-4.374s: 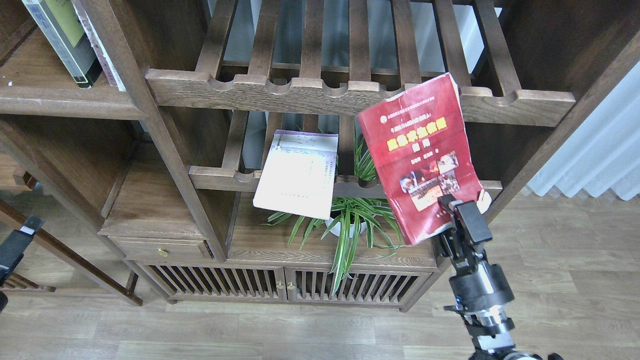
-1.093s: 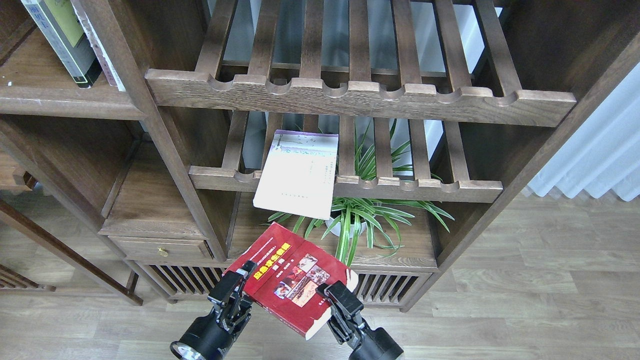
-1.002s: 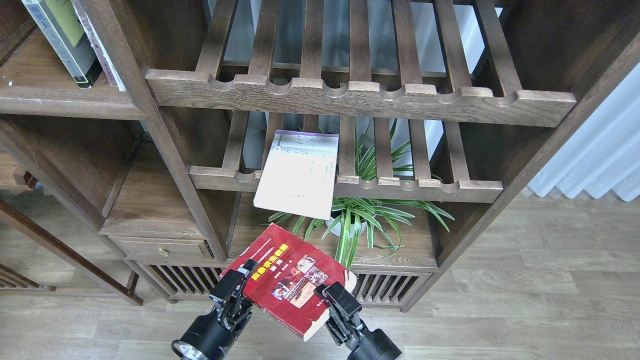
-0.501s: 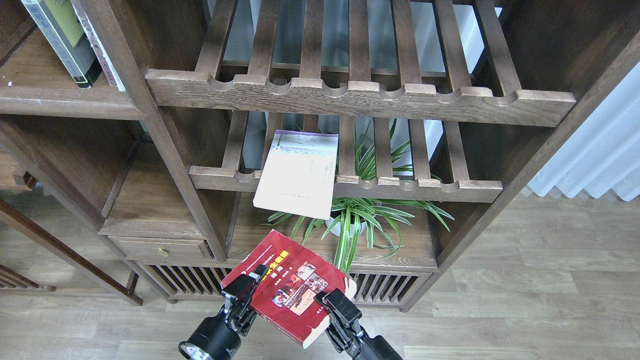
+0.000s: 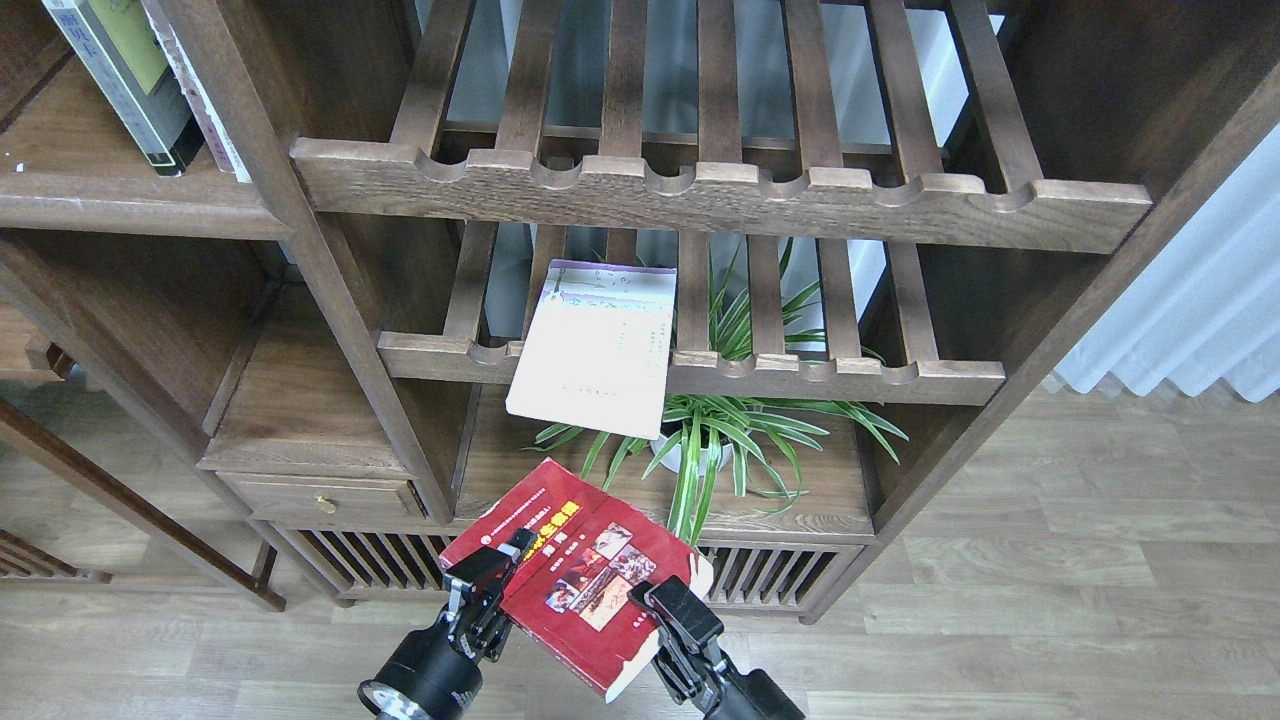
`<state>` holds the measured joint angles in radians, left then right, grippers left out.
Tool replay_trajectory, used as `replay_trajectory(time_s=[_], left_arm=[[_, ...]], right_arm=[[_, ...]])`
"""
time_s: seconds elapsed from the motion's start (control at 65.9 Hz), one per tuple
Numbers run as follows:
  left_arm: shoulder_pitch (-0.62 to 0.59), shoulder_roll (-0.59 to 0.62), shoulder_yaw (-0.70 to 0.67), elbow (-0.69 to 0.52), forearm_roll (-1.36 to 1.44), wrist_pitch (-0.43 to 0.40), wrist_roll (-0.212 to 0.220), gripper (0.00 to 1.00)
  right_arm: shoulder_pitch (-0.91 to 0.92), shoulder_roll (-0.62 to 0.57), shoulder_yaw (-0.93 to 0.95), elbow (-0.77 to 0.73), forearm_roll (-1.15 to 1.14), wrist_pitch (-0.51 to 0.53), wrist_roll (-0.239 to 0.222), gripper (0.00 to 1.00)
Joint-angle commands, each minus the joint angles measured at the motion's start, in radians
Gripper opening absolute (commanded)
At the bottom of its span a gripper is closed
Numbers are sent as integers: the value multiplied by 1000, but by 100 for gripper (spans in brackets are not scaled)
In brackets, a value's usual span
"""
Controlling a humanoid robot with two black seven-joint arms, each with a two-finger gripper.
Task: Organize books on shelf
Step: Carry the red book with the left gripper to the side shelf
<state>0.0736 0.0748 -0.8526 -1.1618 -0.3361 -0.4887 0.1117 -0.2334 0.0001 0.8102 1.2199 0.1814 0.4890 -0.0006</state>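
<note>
left tool (image 5: 487, 580) grips red book (image 5: 580, 570) | right tool (image 5: 675, 610) is open at it

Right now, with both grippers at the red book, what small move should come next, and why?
Probably the right gripper should draw back, leaving the red book to the left gripper. Only the left grips it, low in front of the cabinet, and the solid shelf holding the green-and-grey book lies far up on the left.
</note>
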Motion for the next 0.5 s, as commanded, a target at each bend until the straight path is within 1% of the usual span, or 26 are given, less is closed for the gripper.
replay_trajectory(time_s=[0.0,0.197,0.364,0.486], left_arm=[[25,75,-25,-16,-1,0,2,6],[84,181,-98,-53,-1,0,3,6],[150,263,-209,-122,-1,0,6,6],[179,306,-302,-167,3,0,37,6]], right_arm=[[0,-3,3,0,-2,0,1,95],[0,-5,4,-5,-2,0,1,99],[2,-3,6,-8,-2,0,1,99],[0,0,1,-8,-2,0,1,99]])
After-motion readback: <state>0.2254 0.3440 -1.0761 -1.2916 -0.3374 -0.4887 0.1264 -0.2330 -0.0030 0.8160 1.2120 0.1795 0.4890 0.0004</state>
